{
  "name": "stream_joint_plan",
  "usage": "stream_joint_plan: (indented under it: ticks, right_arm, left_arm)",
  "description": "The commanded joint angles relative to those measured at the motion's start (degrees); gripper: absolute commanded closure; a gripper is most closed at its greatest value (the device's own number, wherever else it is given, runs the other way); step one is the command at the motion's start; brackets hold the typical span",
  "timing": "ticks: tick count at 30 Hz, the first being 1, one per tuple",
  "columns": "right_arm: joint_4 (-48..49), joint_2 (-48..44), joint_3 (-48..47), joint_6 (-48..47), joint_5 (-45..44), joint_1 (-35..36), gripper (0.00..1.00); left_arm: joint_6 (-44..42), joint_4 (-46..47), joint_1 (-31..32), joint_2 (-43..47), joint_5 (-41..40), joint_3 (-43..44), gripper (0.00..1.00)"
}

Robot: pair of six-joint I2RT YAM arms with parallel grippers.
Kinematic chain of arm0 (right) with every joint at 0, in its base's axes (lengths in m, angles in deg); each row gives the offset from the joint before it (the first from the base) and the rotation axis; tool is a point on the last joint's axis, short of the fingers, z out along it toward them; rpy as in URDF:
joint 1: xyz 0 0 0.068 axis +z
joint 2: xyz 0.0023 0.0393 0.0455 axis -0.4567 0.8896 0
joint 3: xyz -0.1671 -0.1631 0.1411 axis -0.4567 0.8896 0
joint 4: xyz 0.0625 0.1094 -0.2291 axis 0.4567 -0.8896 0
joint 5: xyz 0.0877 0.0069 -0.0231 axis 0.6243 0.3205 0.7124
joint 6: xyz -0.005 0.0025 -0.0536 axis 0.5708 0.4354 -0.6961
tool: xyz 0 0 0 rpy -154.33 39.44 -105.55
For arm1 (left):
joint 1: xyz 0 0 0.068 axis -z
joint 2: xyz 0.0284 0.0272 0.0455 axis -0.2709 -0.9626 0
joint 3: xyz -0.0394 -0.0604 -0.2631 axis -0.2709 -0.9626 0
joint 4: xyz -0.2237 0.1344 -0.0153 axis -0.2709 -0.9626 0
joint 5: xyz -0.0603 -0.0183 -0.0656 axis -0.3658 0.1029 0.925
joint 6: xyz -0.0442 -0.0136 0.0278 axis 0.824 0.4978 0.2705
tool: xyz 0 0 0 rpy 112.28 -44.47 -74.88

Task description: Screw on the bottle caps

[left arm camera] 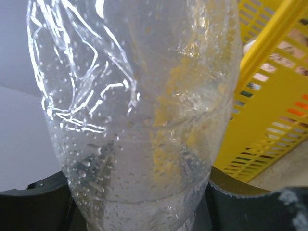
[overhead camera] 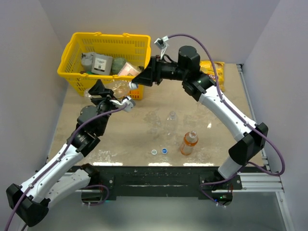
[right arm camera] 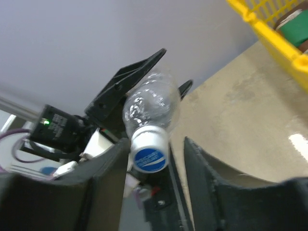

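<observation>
The cap point(right arm camera: 149, 154), white-walled with a blue label on top, sits on the neck of the clear bottle point(right arm camera: 151, 103), between the fingers of the right claw point(right arm camera: 156, 144). That claw's jaws stand apart: one finger lies against or just beside the cap's wall, while the other shows a plain gap, so it has no grip on the cap. Whether the cap is threaded fully home cannot be told.

Straight ahead of the right claw, the left claw point(overhead camera: 107, 91) is clamped on the bottle's body. It holds the bottle off the table with the neck pointed at the right claw, probably so that one arm braces the bottle while the other turns the cap on a shared axis. The bottle's wall is thin, crumpled and beaded with droplets, so a hard squeeze would likely buckle it.

Well apart from both claws, toward the arm bases, a second clear bottle point(overhead camera: 171, 120) and an orange bottle point(overhead camera: 189, 143) stand upright. A whitish cap point(overhead camera: 154, 152) and a blue cap point(overhead camera: 164, 150) lie loose near them, apparently waiting their turn.

Just beyond the claws stands a yellow basket point(overhead camera: 103, 38) of packets and boxes, and a yellow packet point(overhead camera: 213, 67) lies behind the right arm. The table point(overhead camera: 120, 139) is beige and mottled, with patches of glare. Plain pale walls close it in on three sides.
</observation>
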Motion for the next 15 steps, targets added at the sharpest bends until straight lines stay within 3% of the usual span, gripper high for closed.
stream_joint_plan:
  ticks: [1,5,7,9,10,11,13,15]
  right_arm:
    - [0.0,-2.9,-6.5,-6.9,1.3,-9.1,0.24]
    - [0.3,-2.3,-12.6,-6.2,11.0,-18.2,0.21]
    - [-0.4,-4.1,-12.2,-10.8,14.6,-19.8,0.2]
    - [-10.4,-7.3,-9.5,-31.0,16.3,-18.6,0.2]
    - [-15.6,-11.3,-7.8,-40.7,14.2,-15.5,0.2]
    - [-22.9,-13.7,-3.5,-56.6,8.8,-13.7,0.2]
    - [-25.9,-19.6,1.6,-70.1,5.5,-10.2,0.25]
    - [-28.9,-22.4,7.2,-77.4,3.5,-8.6,0.31]
  left_arm:
    - [11.4,-18.0,1.1,-1.5,4.6,8.6,1.0]
    - [16.7,-28.7,1.1,-0.2,10.6,8.2,1.0]
    - [18.5,-33.3,0.9,0.5,15.8,8.1,1.0]
    - [21.3,-38.1,0.3,0.9,24.9,9.3,1.0]
    - [23.0,-39.2,-0.4,1.0,28.4,10.0,1.0]
    - [24.2,-40.0,-0.6,0.8,31.3,11.4,1.0]
    - [26.7,-43.1,-1.0,0.0,38.1,13.2,1.0]
    - [27.1,-46.5,-1.0,-1.7,42.3,15.8,1.0]
